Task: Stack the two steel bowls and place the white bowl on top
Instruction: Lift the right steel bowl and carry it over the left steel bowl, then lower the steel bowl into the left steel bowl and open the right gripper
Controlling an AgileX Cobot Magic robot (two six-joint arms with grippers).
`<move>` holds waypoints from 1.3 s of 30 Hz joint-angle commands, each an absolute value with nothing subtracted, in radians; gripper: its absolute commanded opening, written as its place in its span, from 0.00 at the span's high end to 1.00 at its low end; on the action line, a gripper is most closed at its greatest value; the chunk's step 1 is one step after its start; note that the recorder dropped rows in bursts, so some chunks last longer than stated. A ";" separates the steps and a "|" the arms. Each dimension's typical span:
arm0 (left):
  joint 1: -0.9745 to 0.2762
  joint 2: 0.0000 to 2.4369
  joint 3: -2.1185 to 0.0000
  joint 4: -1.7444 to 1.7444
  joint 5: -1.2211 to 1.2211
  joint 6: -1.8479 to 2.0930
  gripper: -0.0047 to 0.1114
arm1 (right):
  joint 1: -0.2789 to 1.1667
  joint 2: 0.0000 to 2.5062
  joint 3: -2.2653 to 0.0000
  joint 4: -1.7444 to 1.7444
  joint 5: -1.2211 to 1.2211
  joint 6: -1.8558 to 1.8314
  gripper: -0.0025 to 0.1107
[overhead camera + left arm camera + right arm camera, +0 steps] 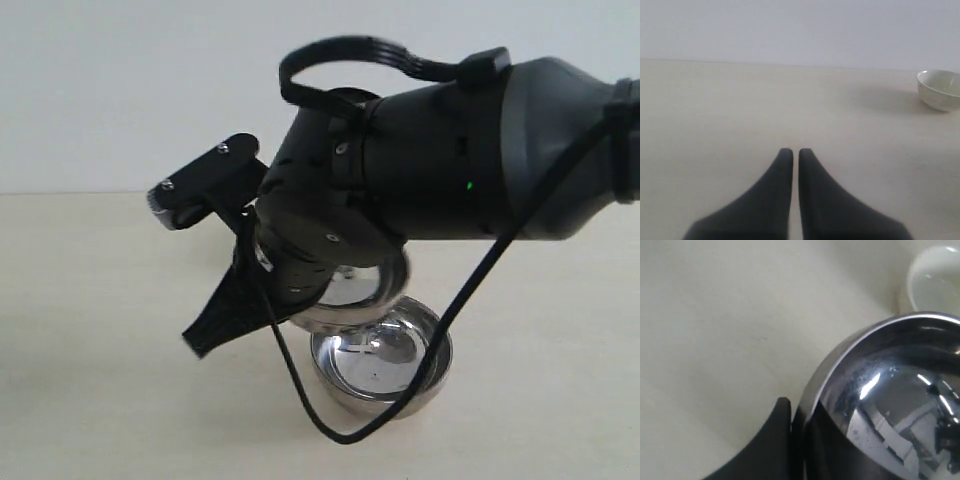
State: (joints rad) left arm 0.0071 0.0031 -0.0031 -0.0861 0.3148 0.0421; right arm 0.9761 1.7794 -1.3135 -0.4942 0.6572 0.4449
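Observation:
My right gripper (236, 305) (801, 415) is shut on the rim of one steel bowl (352, 292) (890, 400), one finger outside and one inside. It holds that bowl tilted in the air, just above and slightly left of the second steel bowl (385, 362), which stands upright on the table. The white bowl (940, 89) (934, 277) stands upright on the table beyond the held bowl; in the exterior view the arm hides it. Well above bare table, my left gripper (791, 151) is shut with nothing between its fingers, and the white bowl lies far off to its side.
The pale table (90, 350) stretches around the bowls, with a plain wall behind. The right arm's bulky black body (450, 160) and its loose cable (470, 300) fill the middle of the exterior view, the cable looping down in front of the lower bowl.

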 commanded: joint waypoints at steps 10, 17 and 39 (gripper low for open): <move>0.002 0.000 0.000 -0.086 0.307 0.037 0.93 | 0.869 1.767 -1.145 -0.561 0.598 0.569 0.98; 0.002 0.000 0.000 -0.086 0.307 0.037 0.93 | 0.869 1.767 -1.145 -0.457 0.546 0.523 0.98; 0.002 0.000 0.000 -0.086 0.307 0.037 0.93 | 0.869 1.813 -1.145 -0.393 0.534 0.514 0.98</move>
